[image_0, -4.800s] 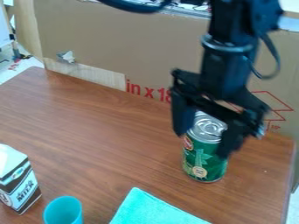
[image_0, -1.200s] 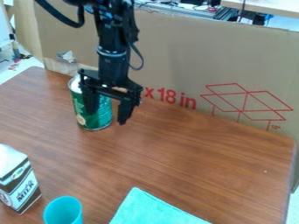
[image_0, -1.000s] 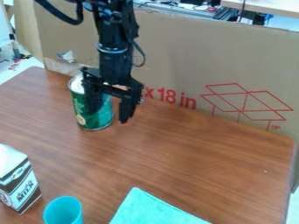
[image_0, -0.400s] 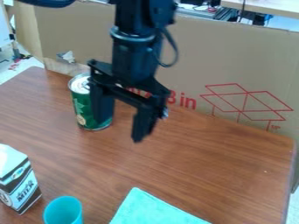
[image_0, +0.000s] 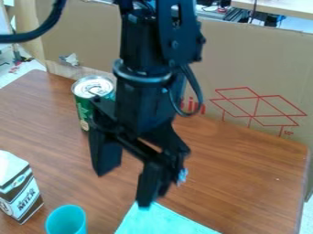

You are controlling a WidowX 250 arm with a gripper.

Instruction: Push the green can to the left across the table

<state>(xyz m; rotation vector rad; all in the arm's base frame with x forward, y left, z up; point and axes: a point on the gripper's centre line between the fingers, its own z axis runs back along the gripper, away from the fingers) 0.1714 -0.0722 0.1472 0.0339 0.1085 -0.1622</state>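
Camera view shows the gripper [image_0: 123, 189] spread wide, green can [image_0: 83, 106] at its eleven o'clock, carton [image_0: 19, 192] at nine, blue cup [image_0: 66, 221] at eight, turquoise cloth [image_0: 160, 222] at five

Green can [image_0: 85, 106] partly behind claw [image_0: 123, 189]; carton [image_0: 19, 189], cup [image_0: 66, 221], cloth [image_0: 160, 222] cut off by edges

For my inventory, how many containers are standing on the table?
3: green can at the back left, carton at the left edge, blue cup right of it. The gripper may hide others.
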